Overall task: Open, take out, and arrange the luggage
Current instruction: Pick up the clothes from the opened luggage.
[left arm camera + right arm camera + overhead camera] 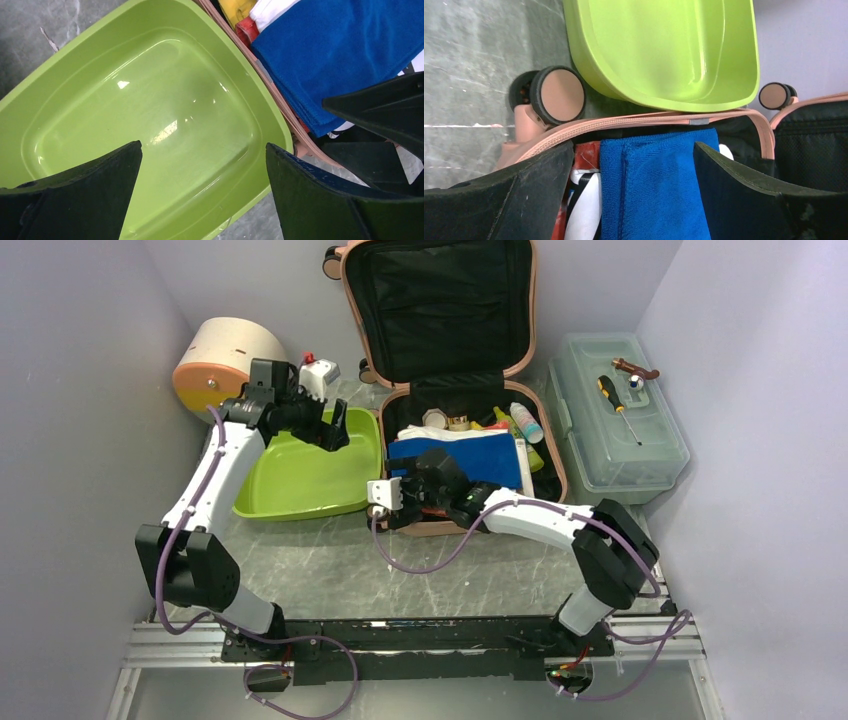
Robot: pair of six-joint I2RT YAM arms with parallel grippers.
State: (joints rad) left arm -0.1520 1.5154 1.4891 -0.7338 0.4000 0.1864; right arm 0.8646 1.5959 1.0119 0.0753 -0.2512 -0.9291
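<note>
The luggage [440, 310] is a salmon-pink suitcase lying open, with its black-lined lid propped against the back wall. Its lower half [553, 468] holds a folded blue cloth [470, 458], white and red items and small bottles. My right gripper [415, 485] hangs over the case's near-left corner. In the right wrist view it [634, 147] is open, one finger on each side of the blue cloth [654, 190], just inside the pink rim [624, 122]. My left gripper [335, 430] is open and holds nothing [204, 147], above the green tray [150, 100].
The green tray [300, 480] lies against the suitcase's left side. A cream round box [225, 360] stands at the back left. A translucent toolbox [620, 440] with a screwdriver [620, 408] on its lid stands to the right. Walls close in on both sides.
</note>
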